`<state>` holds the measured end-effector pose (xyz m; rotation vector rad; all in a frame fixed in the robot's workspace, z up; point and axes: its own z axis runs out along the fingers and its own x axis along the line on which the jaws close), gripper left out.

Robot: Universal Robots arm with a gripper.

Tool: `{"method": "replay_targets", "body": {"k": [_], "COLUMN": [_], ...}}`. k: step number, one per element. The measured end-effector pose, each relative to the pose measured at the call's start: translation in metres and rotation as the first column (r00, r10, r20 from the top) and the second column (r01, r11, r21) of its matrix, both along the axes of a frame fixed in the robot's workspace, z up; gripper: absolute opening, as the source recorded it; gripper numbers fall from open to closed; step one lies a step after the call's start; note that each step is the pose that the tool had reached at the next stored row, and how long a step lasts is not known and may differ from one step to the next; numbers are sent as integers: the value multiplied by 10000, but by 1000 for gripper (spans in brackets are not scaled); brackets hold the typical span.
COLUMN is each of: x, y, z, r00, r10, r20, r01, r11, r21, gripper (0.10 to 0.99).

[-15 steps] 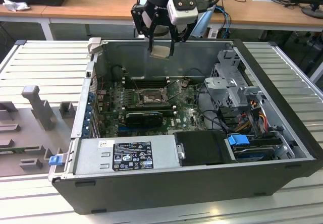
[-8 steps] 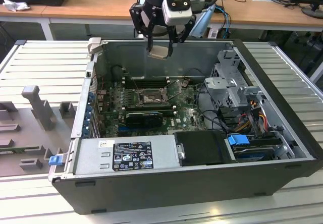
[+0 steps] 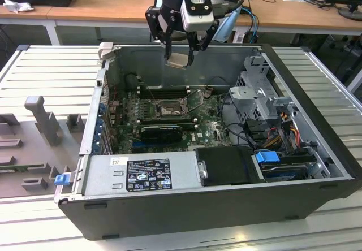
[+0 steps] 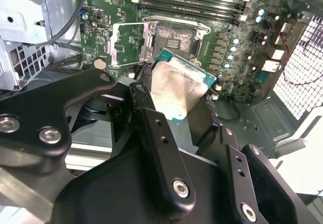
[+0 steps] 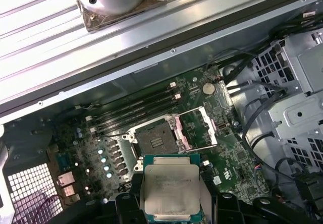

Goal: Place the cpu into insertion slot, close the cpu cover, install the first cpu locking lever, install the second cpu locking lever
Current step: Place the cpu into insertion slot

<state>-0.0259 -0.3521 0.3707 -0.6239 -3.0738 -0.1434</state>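
One robot arm works over an open computer case lying on a slatted metal counter. Starting at the exterior view's left, grey moulded fixtures sit on the counter, then comes the case wall, then the green motherboard.

Above the board's middle I have the gripper hanging over the case. Its fingers are drawn in on two opposite edges of the cpu, so the pale silvery chip is in the air, clear of the board. Below it sits the insertion slot, dark-centred and bare.

In the first wrist view the cpu cover is swung open, just beside the slot. Further right in the exterior view are a drive cage and bundled wires.

My worry is that in the second wrist view the chip looks tilted in the grip. I judge it could meet the slot corner-first and bend contacts, or slip from so narrow a hold — and the open cover lies near enough to snag.
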Motion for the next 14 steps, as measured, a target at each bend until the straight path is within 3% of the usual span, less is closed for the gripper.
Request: {"method": "replay_targets", "body": {"k": [7, 14], "x": [0, 0], "y": [0, 0], "z": [-6, -12], "r00": [9959, 9847], "r10": [-902, -1740], "r20": [0, 0], "r01": [902, 1740], "r11": [9959, 9847], "r21": [0, 0], "gripper": [529, 529]}}
